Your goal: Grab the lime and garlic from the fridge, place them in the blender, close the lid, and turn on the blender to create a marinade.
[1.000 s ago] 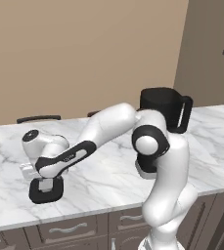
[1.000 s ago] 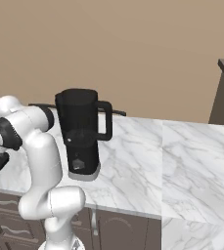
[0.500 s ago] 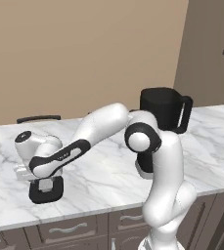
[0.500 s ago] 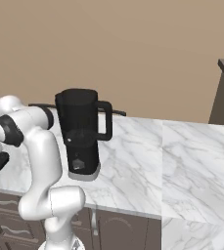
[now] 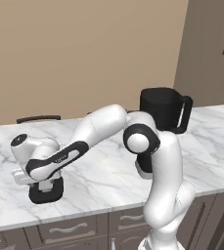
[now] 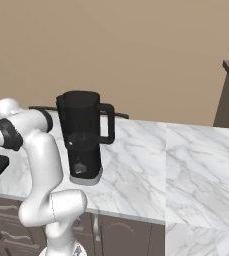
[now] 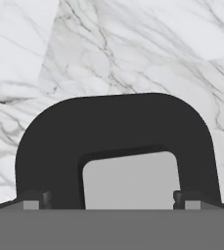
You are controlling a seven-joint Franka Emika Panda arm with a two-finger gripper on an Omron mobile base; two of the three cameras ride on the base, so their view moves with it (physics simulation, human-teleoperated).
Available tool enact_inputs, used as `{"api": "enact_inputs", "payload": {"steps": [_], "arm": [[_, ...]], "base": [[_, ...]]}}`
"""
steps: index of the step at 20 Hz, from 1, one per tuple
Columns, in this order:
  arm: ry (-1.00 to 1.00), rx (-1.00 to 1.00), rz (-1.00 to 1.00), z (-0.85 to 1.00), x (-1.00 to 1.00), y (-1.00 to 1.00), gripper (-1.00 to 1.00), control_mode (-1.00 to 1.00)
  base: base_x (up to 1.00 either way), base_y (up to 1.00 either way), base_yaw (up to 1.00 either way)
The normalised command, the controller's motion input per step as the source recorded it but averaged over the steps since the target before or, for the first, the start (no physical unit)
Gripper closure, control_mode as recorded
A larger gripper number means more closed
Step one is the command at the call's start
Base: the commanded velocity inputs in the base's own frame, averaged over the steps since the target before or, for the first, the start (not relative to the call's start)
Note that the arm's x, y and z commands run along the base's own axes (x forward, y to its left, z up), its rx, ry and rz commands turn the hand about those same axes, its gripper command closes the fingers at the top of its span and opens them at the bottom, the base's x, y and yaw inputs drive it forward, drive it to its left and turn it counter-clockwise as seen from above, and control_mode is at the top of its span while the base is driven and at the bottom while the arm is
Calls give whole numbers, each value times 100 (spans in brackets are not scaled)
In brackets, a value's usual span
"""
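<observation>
Since a second ago the arm has been lowered further toward the bench [image 5: 103, 180] at its left end, so that the gripper [image 5: 44, 184] is now set down right over the lid [image 5: 46, 191], which lies flat near the front edge of the marble. In the hand view the lid [image 7: 113, 146] is seen close up, its black rounded-square body framing the light grey cap [image 7: 130, 180], and the two fingertips [image 7: 31, 204] are seen standing over the black body at either side of the cap, so the jaws are spread wide and nothing is gripped yet. The blender [image 6: 83, 135] stands well apart to the right on the same bench, its jug uncovered and its handle turned away from the arm; in the left base view the blender [image 5: 162, 110] is partly hidden behind the robot's own elbow. Whether the lime and garlic are already inside cannot be told, as the jug is opaque. The step in hand is judged to be the grasp of the lid. The likely trouble lies in the closing: the lid is flat and low, so if the fingertips are not brought low enough beside its cap, the lid may be clipped on its upper rim and squeezed out, or pushed along the smooth marble toward the front edge.
</observation>
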Motion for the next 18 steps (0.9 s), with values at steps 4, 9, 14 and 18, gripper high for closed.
{"api": "enact_inputs", "payload": {"steps": [4,9,14,18], "arm": [[0,0,0,-37,-15,-1,-100,-100],[0,-7,0,-42,0,-36,-100,-100],[2,0,0,-2,-4,-32,-100,-100],[-1,2,0,-10,-8,-33,-100,-100]], "base": [[0,0,0],[0,0,0],[0,0,0],[0,0,0]]}}
